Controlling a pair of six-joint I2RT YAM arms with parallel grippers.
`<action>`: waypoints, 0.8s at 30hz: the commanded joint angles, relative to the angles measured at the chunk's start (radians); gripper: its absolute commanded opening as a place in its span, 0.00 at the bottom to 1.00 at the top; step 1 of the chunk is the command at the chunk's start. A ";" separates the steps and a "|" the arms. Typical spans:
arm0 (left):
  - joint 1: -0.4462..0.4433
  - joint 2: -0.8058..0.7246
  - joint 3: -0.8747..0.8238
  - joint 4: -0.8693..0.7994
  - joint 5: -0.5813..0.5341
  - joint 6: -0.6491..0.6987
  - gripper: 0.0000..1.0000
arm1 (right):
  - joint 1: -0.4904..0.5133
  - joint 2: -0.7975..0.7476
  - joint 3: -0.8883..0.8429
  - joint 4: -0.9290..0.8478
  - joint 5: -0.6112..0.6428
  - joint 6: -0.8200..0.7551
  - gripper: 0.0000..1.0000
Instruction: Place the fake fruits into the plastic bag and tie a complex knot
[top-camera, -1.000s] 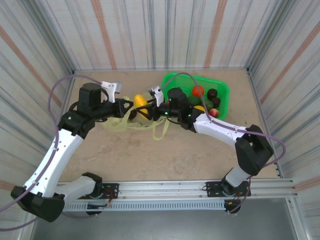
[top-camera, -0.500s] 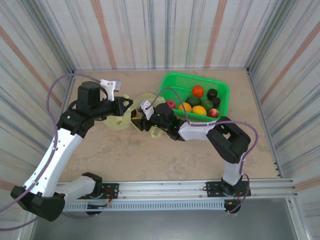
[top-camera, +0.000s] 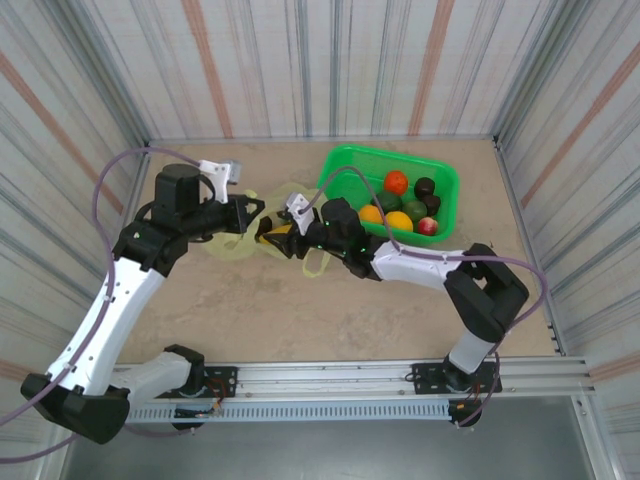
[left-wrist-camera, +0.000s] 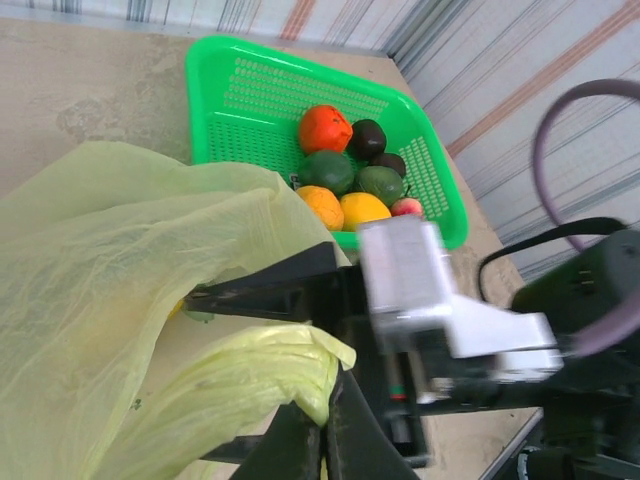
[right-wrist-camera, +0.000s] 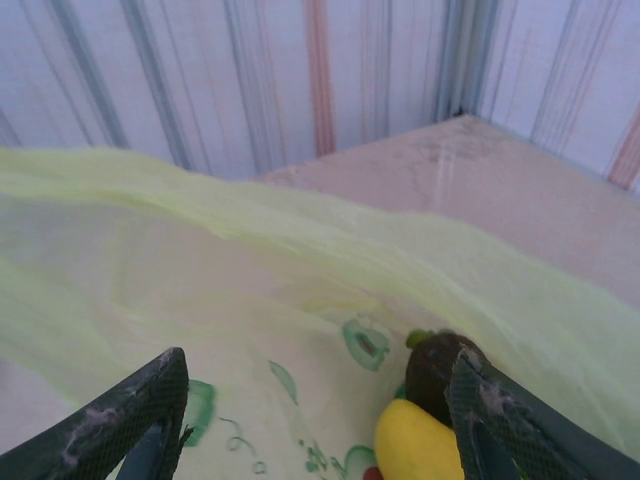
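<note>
Left tool (left-wrist-camera: 325, 425) clenched on plastic bag (left-wrist-camera: 120, 290) rim. Right tool (right-wrist-camera: 320, 420) released, empty, inside the mouth; mango (right-wrist-camera: 420, 445) and mangosteen (right-wrist-camera: 440, 370) just below it. About eight fruits (left-wrist-camera: 325, 128) await in basket (left-wrist-camera: 215, 95); knot unstarted.

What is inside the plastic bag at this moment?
Seen from the right wrist, the bag holds a yellow fruit and a dark fruit beside it. The bag's folds cover the rest, so any other fruit inside cannot be counted.
</note>
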 joint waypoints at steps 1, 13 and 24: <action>0.006 -0.033 -0.017 -0.015 -0.023 0.032 0.00 | -0.006 -0.077 -0.044 -0.051 -0.089 0.050 0.69; 0.006 -0.085 -0.087 0.028 0.001 0.003 0.00 | -0.063 -0.316 -0.020 -0.365 -0.108 0.204 0.69; -0.009 -0.071 -0.099 0.073 0.031 0.009 0.00 | -0.327 -0.441 0.104 -0.774 0.093 0.387 0.66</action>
